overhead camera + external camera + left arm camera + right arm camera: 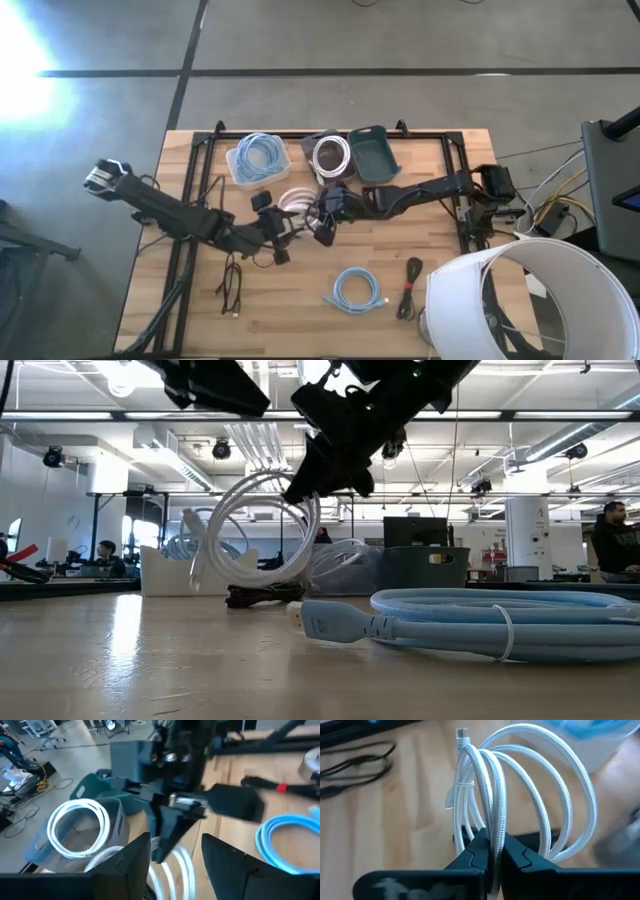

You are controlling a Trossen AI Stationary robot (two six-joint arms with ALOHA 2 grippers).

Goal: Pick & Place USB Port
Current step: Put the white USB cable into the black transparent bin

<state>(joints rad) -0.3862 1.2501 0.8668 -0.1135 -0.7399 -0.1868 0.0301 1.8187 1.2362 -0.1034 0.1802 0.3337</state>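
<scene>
while the right gripper [492, 857] is hanging above the middle of the wooden table [300, 290], its fingers are pinching together on a strand of the white coiled cable [520, 790], and the coil is dangling upright from that grip with its silver plug [462, 732] standing clear of the loops. seen from the low camera, the white coiled cable [262, 530] is hanging under the dark gripper with its lower loops close to the tabletop; whether they are touching it cannot be told. the left gripper [175, 865] is sitting just beside the coil on the side away from the right arm, its fingers standing apart and gripping nothing, with white loops showing in the gap between them. behind the coil, along the far edge of the table, three bins are sitting in a row: a clear bin [257, 160] is holding a light blue cable coil, a grey bin [330, 155] next to it is holding a white cable coil, and a dark teal bin [375, 155] is showing no visible contents. nearer the front edge than the held coil, a loose blue cable [357, 290] is lying flat, with a black cable [408, 285] just beside it and a thin black cable [232, 285] lying well apart on the other side.
</scene>
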